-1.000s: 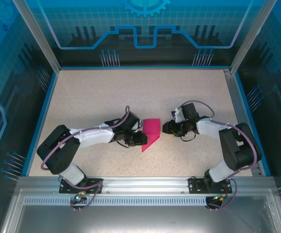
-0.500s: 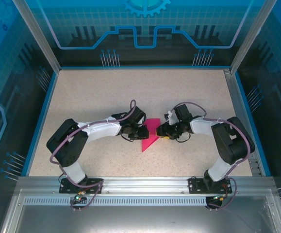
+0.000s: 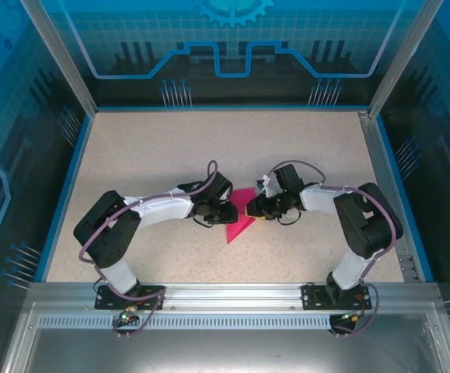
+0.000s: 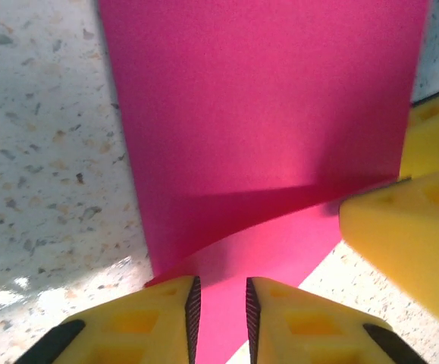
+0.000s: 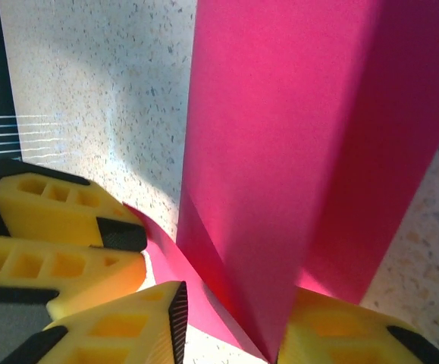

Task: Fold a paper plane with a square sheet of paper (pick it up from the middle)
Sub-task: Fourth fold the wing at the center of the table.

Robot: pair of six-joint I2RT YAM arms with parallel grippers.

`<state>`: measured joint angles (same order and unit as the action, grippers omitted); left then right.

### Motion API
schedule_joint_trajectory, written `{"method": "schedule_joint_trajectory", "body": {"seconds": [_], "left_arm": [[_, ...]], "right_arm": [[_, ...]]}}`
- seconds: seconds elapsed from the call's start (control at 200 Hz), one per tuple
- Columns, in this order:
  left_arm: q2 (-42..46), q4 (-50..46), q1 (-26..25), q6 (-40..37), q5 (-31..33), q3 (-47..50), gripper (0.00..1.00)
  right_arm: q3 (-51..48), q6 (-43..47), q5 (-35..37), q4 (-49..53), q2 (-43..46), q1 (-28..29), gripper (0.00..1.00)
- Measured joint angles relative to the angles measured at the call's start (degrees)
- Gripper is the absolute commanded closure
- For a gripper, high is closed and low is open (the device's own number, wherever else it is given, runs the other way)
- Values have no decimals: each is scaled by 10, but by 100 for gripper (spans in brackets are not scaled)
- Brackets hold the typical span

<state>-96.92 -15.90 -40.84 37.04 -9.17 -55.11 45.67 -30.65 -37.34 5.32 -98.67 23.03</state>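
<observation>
- From the top camera you see the speckled beige desk (image 3: pixel 170 148) inside a cell of blue glass walls (image 3: pixel 232 47) printed with circuit lines. A metal rail (image 3: pixel 232 294) runs along the near edge, where both arms are bolted.
- In that view the sheet of paper (image 3: pixel 242 224), magenta and already folded, lies near the middle of the desk. Its lower part tapers to a point toward the arm bases.
- The left claw (image 3: pixel 231 211) meets the paper from the left and the right claw (image 3: pixel 252 208) from the right. Their tips are very close together over it.
- On the left wrist camera, the sheet of paper (image 4: pixel 264 114) lies flat on the desk (image 4: pixel 45 152), and a flap of it curls up toward the lens.
- The left claw (image 4: pixel 219 292) is slightly open at that flap, with only a thin pink strip between its yellow fingers (image 4: pixel 158 318).
- A yellow finger (image 4: pixel 409 243) of the right claw reaches in at the right, at the paper's edge.
- On the right wrist camera, the sheet of paper (image 5: pixel 280 136) rises as a creased ridge above the desk (image 5: pixel 90 98), one side lit and the other in shadow.
- The right claw (image 5: pixel 230 326) has its fingers (image 5: pixel 128 334) spread apart on either side of the ridge's lower end. You cannot tell whether they press on it.
- The left claw (image 5: pixel 139 250) sits just left of them, with a dark pink corner of the paper at its tips.
</observation>
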Motion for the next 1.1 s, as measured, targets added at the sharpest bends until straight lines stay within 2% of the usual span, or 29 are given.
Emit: {"method": "schedule_joint_trajectory", "body": {"seconds": [0.16, 0.31, 0.42, 0.66, 0.865, 1.1], "left_arm": [[62, 5, -27, 4, 36, 45, 45], [89, -5, -111, 1, 114, 50, 39], [82, -26, -159, 2, 175, 47, 39], [10, -66, -195, 2, 290, -16, 40], [-38, -83, -226, 0, 354, -57, 41], [-81, -116, -234, 5, 412, -78, 47]], "right_arm": [[7, 7, -5, 7, -8, 2, 77], [10, 9, -4, 14, -8, 3, 81], [13, 9, -4, 17, -8, 3, 82], [16, 9, -4, 20, -8, 3, 83], [19, 7, -4, 28, -8, 3, 83], [32, 5, -4, 37, -8, 3, 83]]}}
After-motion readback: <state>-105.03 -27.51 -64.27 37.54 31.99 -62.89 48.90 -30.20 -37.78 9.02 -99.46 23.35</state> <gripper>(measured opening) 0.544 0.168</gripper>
